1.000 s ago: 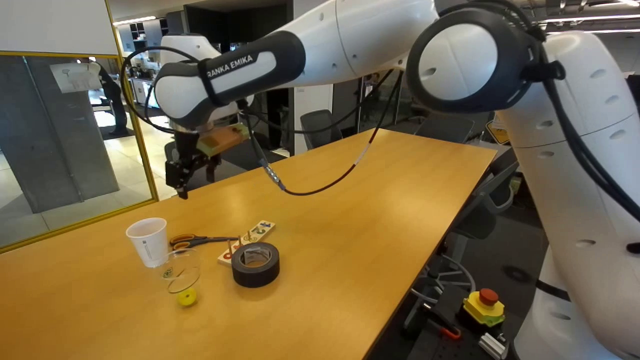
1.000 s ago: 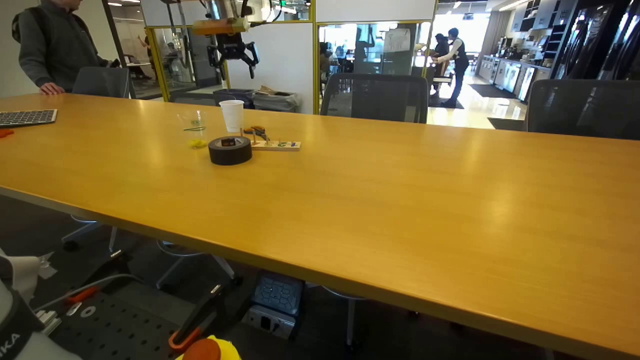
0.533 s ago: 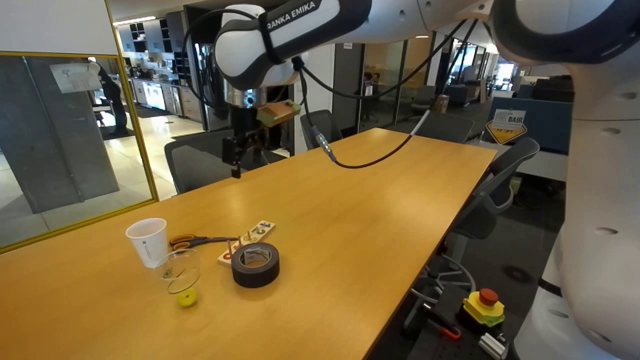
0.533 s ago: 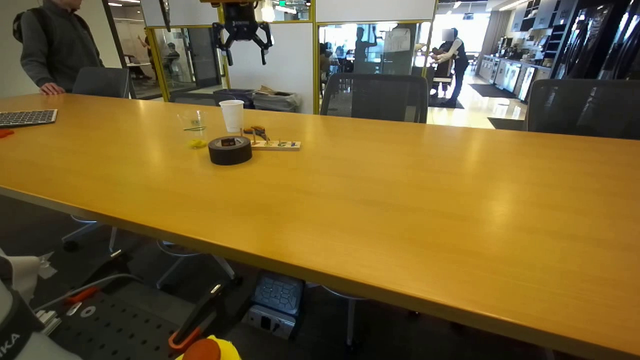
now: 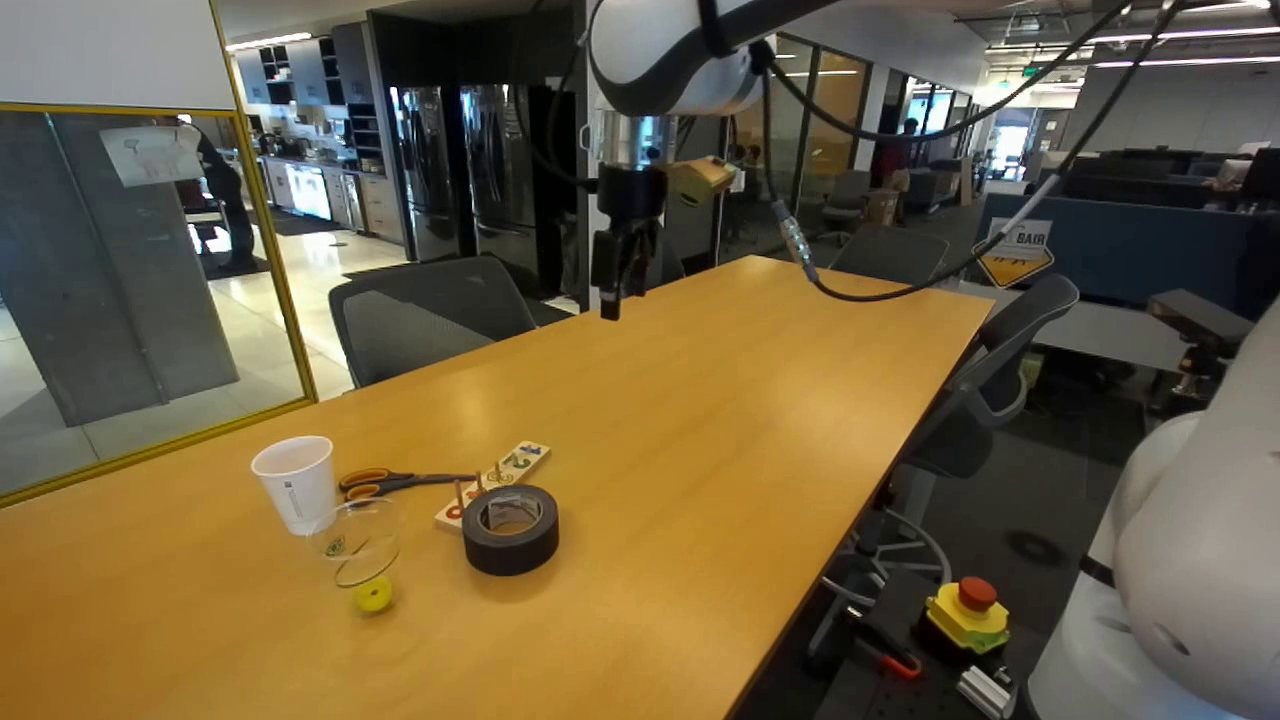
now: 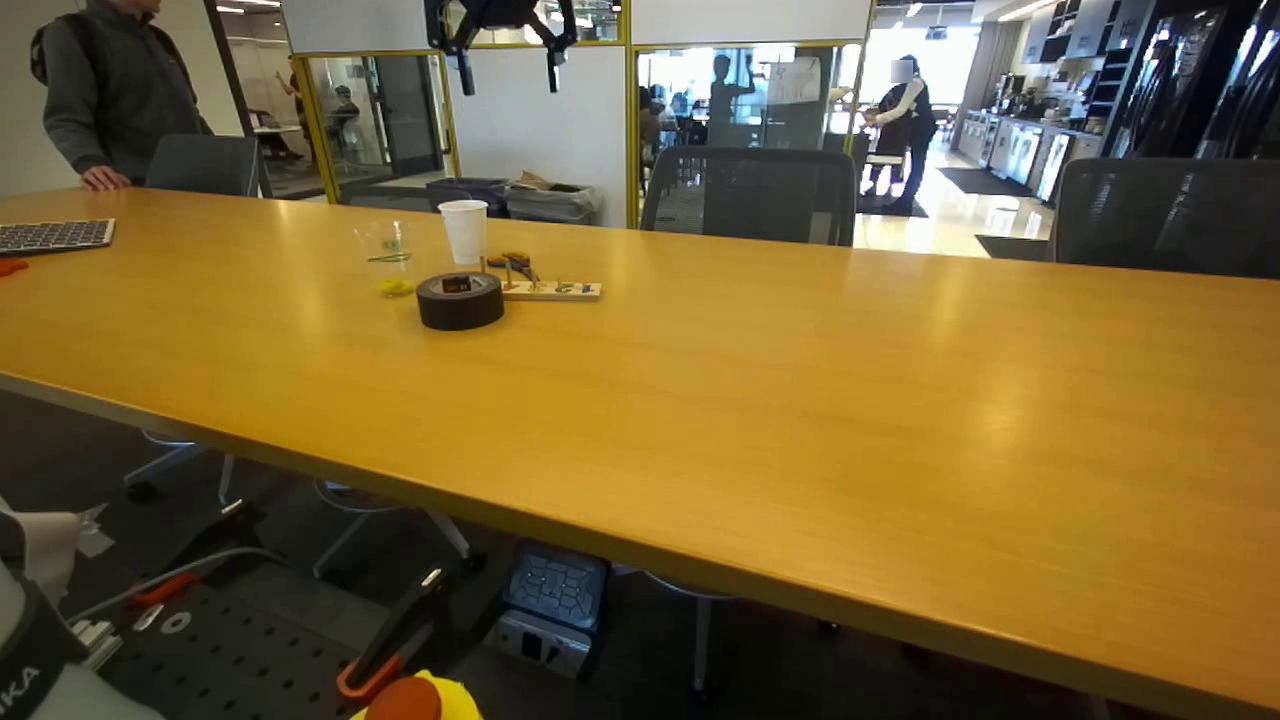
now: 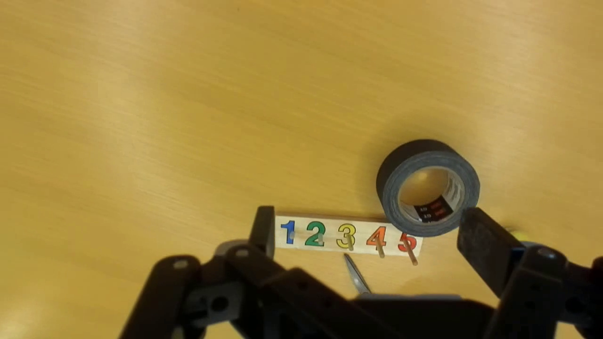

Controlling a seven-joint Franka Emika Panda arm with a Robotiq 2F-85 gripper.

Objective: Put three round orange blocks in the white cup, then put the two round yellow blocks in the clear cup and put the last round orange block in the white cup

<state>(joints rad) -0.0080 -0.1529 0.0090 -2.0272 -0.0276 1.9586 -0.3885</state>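
Note:
The white cup (image 5: 297, 485) stands upright on the table, also in an exterior view (image 6: 465, 232). The clear cup (image 5: 350, 540) stands beside it and shows faintly in an exterior view (image 6: 383, 243). A round yellow block (image 5: 374, 596) shows at the clear cup's base; I cannot tell whether it is inside or in front, or whether a second one is there. No round orange block can be made out; the white cup's bottom is hidden. My gripper (image 5: 620, 290) is open and empty, high above the table, away from the cups; its spread fingers show in the wrist view (image 7: 372, 235).
A black tape roll (image 5: 511, 530) touches or overlaps the numbered peg board (image 7: 325, 233). Scissors (image 5: 390, 482) lie behind the board, near the white cup. A keyboard (image 6: 55, 235) and a small orange-red item (image 6: 12, 266) lie at the table's far left. Chairs (image 5: 430, 310) stand along the edge.
My arm has swung away from above the cups, and the gripper has risen and moved right in both exterior views. It stays open. The cups, yellow block, tape and board have not moved.

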